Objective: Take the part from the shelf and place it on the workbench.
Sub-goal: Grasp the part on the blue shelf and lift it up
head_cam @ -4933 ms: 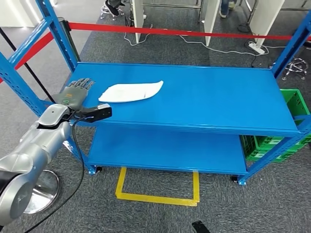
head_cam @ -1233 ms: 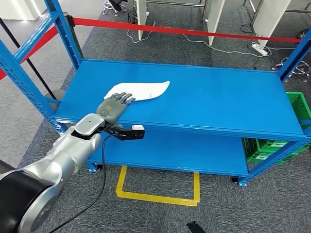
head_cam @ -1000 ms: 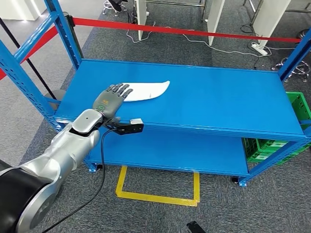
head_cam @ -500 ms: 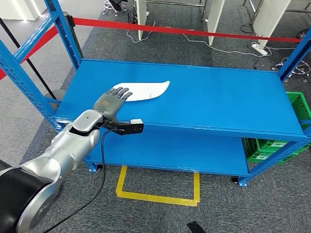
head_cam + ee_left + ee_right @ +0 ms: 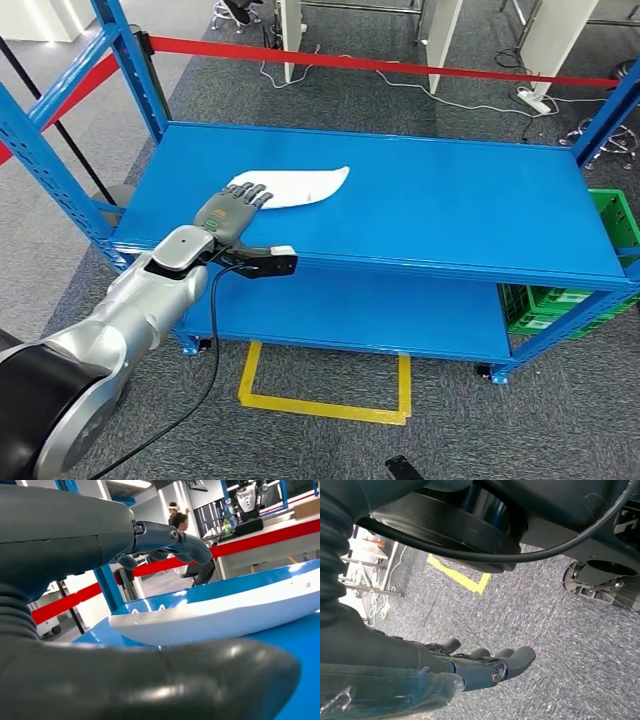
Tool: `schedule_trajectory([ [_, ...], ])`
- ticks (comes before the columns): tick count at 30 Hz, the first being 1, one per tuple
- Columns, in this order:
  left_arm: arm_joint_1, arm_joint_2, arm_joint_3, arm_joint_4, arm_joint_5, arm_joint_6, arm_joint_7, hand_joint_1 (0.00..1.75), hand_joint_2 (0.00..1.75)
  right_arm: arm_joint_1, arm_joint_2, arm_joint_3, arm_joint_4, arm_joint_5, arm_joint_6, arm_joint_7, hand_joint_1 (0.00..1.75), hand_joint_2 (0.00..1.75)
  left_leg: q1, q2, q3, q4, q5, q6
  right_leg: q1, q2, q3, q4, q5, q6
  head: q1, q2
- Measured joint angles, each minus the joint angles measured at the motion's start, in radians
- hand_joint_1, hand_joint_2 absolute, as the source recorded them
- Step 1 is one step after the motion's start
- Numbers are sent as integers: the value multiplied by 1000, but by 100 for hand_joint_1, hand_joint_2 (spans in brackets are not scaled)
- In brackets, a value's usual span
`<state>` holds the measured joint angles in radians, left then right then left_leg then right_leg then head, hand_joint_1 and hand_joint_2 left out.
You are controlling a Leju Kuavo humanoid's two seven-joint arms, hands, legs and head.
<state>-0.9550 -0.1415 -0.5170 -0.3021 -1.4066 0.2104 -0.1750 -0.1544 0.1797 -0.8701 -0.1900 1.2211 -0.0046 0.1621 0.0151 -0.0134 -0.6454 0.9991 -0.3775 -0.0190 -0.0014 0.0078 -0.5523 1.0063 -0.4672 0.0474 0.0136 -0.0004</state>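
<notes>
Grey carpet runs under a blue steel shelf [image 5: 423, 215] in the head view, with a red barrier tape [image 5: 377, 66] stretched across the far side and a green crate [image 5: 604, 230] tucked at the right end. On the upper deck, toward its left half, lies the part [image 5: 302, 186]: a long, flat white piece, rounded at the left and tapering to a point at the right. The left robot hand [image 5: 232, 208] reaches in over the near left of the deck, fingers spread and extended flat over the part's left end, holding nothing. Blue uprights stand close on the left, while the deck to the right of the part is bare, so that side probably offers the freer path for lifting out.

From the left wrist camera, the part [image 5: 234, 612] shows as a thin, glossy, shallowly curved shell resting on the blue deck, its rim raised slightly. Fingers [image 5: 170, 537] hang above it, apart from the thumb [image 5: 151, 680] below, so the grasp is wide open. It looks light and stiff, likely slick; pinching the raised rim near the broad end seems the safest hold.

Beside the robot's body, the right wrist camera looks down on carpet and a yellow floor marking [image 5: 461, 575]; the right robot hand [image 5: 486, 665] hangs with fingers loosely extended, empty.
</notes>
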Motion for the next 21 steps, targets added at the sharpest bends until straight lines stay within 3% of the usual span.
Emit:
schedule_trajectory([
  [5,-3,1,-1,0,-2,-4,6,0,0,0,2,0,0,1,0,0,0,175,-8,0,0,1,-4,6,-8,0,0,-2,-1,5,0,0],
  [9,-8,2,-3,0,-3,-5,10,0,0,-1,4,0,0,2,0,-1,0,175,-6,1,12,-15,-6,21,-11,0,-2,8,-13,17,1,0],
  [11,-11,0,-3,-1,-3,-5,11,0,0,-1,4,-1,0,2,0,-2,0,175,-1,2,23,-24,-6,27,-12,-1,-50,99,-55,22,4,0],
  [13,-11,-1,-3,-1,-3,-5,12,0,0,-7,4,-1,0,1,0,-5,0,175,0,2,26,-24,-11,27,-13,-1,-129,239,-105,27,7,0],
  [14,-9,-1,-3,0,-3,-5,12,0,0,-11,4,-2,0,0,0,-6,0,175,1,2,29,-24,-14,25,-15,-2,-157,281,-109,30,7,0],
  [15,-7,-1,-3,0,-3,-5,12,0,0,-13,4,-2,0,1,0,-6,0,175,3,1,34,-23,-18,21,-17,-2,-166,283,-91,33,7,0],
  [16,-5,-2,-4,0,-3,-5,12,0,0,-14,4,-2,0,1,0,-6,0,175,7,-1,40,-21,-23,15,-20,-2,-155,245,-54,37,7,0],
  [18,-5,-2,-4,0,-3,-5,12,0,0,-9,6,-2,1,2,1,-5,0,175,13,-4,51,-13,-37,-1,-28,-3,-103,115,26,50,10,0],
  [19,-6,-2,-4,0,-3,-5,12,0,0,-6,7,-2,2,2,0,-4,0,175,14,-6,52,-7,-43,-9,-30,-2,-81,66,42,49,14,0],
  [21,-7,-1,-4,0,-3,-5,12,0,0,-2,10,-2,5,2,0,-4,0,175,10,-7,48,-1,-47,-22,-29,3,-67,38,36,35,14,0],
])
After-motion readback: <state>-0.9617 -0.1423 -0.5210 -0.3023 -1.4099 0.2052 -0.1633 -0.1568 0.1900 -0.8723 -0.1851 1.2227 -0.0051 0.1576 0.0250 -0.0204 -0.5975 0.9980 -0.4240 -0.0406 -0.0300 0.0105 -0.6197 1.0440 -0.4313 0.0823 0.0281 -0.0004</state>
